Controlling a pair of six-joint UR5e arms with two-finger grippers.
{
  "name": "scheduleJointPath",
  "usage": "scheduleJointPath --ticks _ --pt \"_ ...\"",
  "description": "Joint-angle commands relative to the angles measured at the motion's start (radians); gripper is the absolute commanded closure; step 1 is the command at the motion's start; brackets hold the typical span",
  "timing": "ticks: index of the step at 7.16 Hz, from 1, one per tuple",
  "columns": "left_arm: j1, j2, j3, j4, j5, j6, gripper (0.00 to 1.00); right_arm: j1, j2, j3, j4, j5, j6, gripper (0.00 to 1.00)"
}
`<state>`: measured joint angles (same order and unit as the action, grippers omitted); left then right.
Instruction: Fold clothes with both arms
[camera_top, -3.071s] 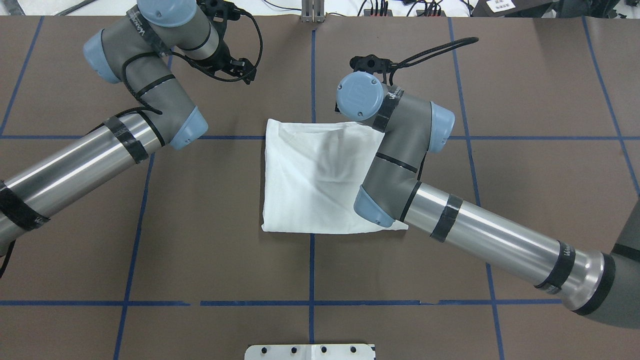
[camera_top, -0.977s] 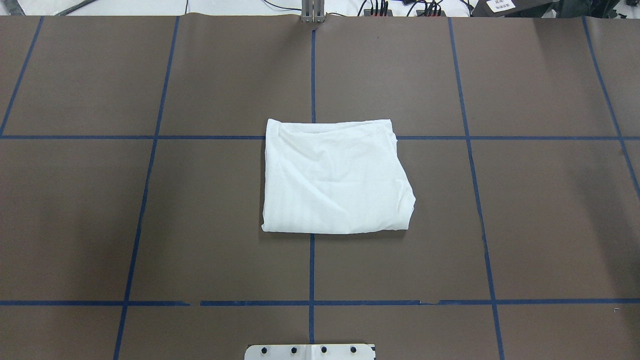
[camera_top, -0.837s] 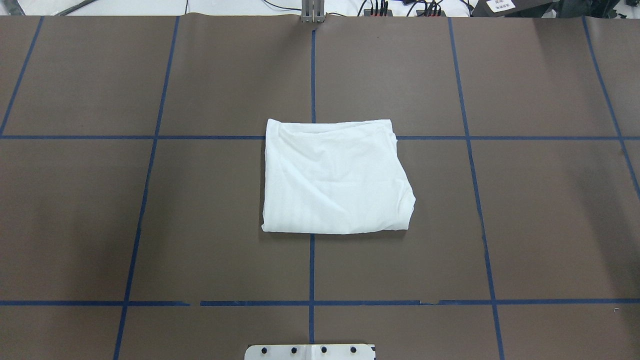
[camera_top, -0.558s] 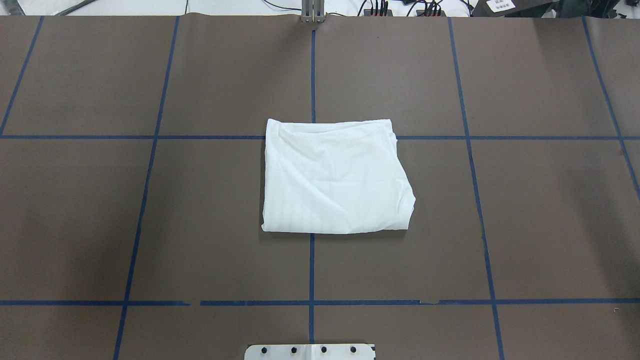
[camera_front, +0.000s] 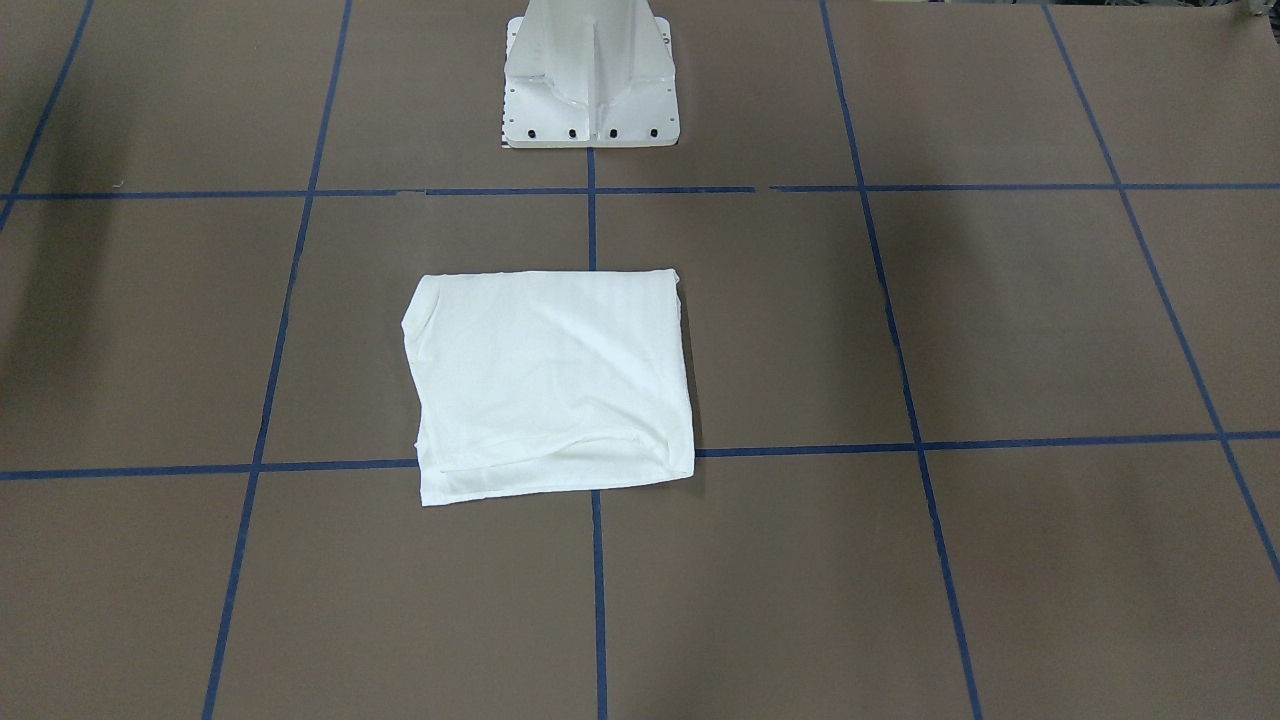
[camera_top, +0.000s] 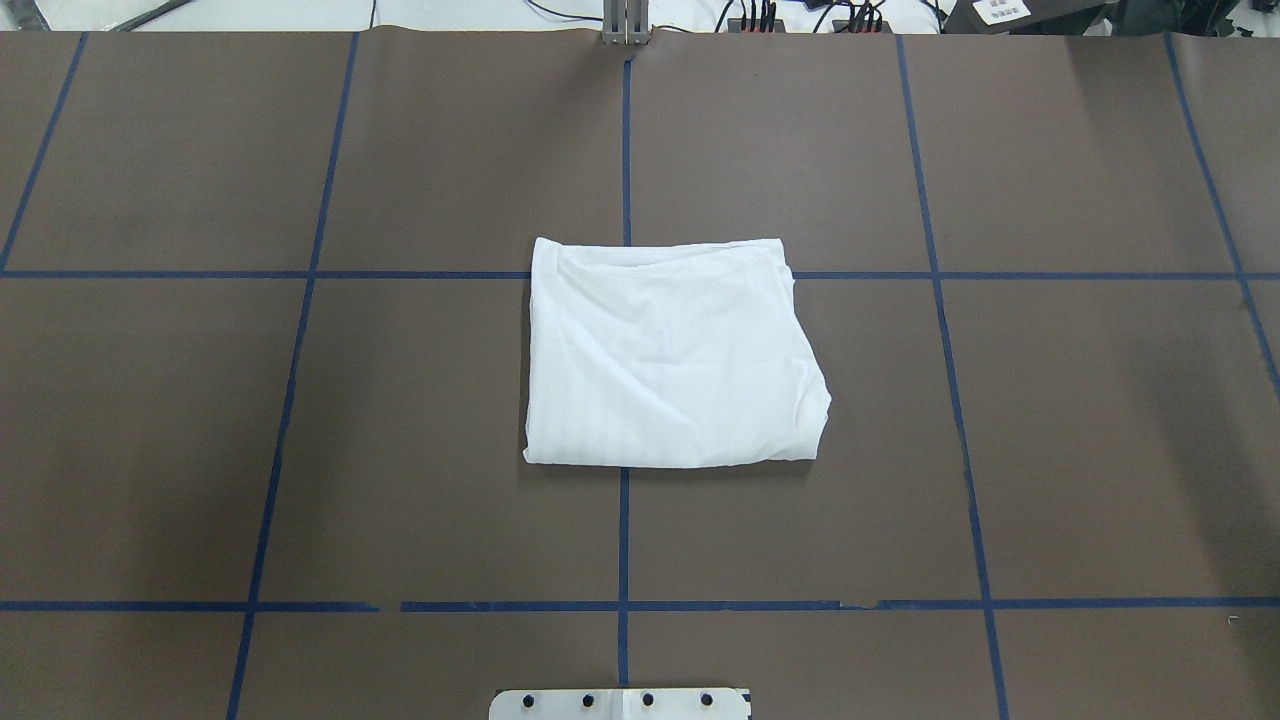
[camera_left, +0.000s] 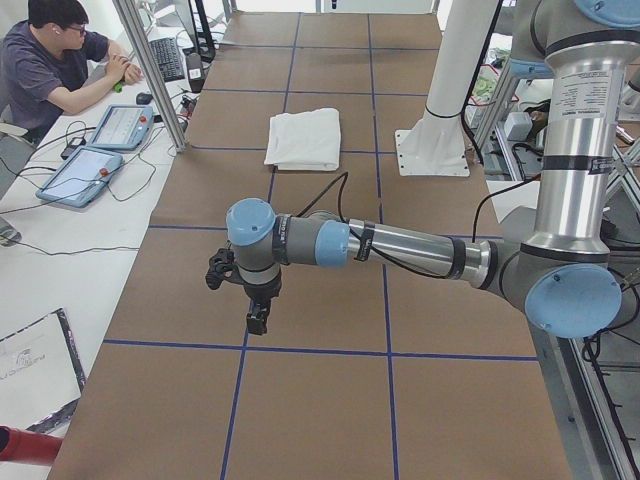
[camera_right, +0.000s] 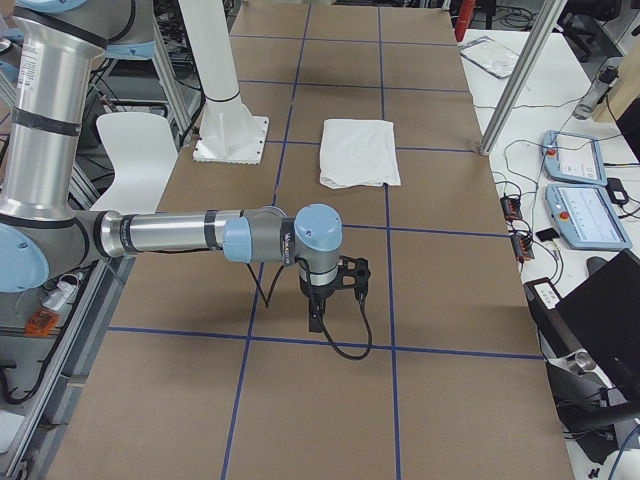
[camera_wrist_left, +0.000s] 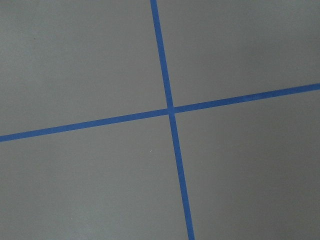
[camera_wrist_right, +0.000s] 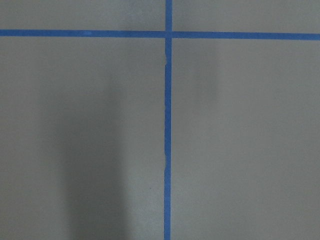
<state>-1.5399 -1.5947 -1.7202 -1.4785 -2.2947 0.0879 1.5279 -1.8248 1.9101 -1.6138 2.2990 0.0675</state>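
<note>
Lying folded at the middle of the brown paper-covered desk (camera_top: 400, 420), the white long-sleeved T-shirt (camera_top: 672, 355) sits well apart from the left arm's black fingers (camera_left: 257, 322) and the right arm's black fingers (camera_right: 316, 320), whose spread you cannot tell.

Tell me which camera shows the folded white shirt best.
The overhead exterior view: the shirt lies central, whole, unobstructed. Front-facing shows it nearly as well; both side views show it small and far; the wrist views miss it.
</note>
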Motion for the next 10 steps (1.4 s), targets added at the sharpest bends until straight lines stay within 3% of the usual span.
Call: scheduleJointPath --ticks 1,10 --pt "0.001 0.019 -0.031 -0.005 0.006 0.006 0.00 0.000 -0.001 0.000 0.000 0.000 0.000 0.00" --pt "0.003 0.029 -0.035 -0.006 0.006 0.000 0.00 0.000 -0.001 -0.002 0.000 0.002 0.015 0.00"
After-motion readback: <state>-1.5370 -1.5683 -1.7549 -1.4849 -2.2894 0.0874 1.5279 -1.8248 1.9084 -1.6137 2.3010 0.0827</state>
